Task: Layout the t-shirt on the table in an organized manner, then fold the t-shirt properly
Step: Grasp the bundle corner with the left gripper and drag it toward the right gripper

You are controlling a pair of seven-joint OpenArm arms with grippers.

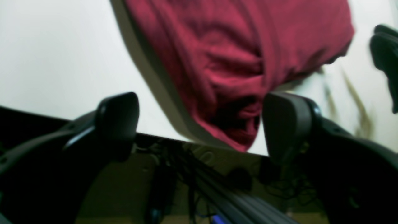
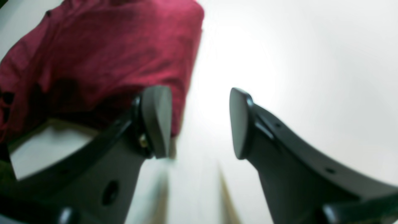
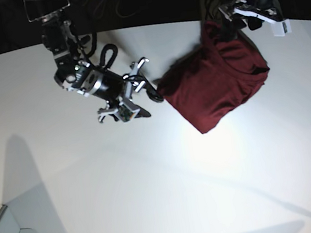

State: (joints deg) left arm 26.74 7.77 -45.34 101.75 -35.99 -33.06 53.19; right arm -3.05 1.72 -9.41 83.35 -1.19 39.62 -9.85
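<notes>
All three views show the t-shirt (image 3: 216,84) bunched on the table (image 3: 153,181); wrist views show left gripper (image 1: 199,124) and right gripper (image 2: 200,123) spread apart, empty.

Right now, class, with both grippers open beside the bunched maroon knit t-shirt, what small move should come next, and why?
Probably lower the open left gripper to the maroon knit t-shirt at the far edge of the white table. Its open jaws are still well above the shirt, while the right gripper holds nothing, and the shirt lies crumpled.
</notes>
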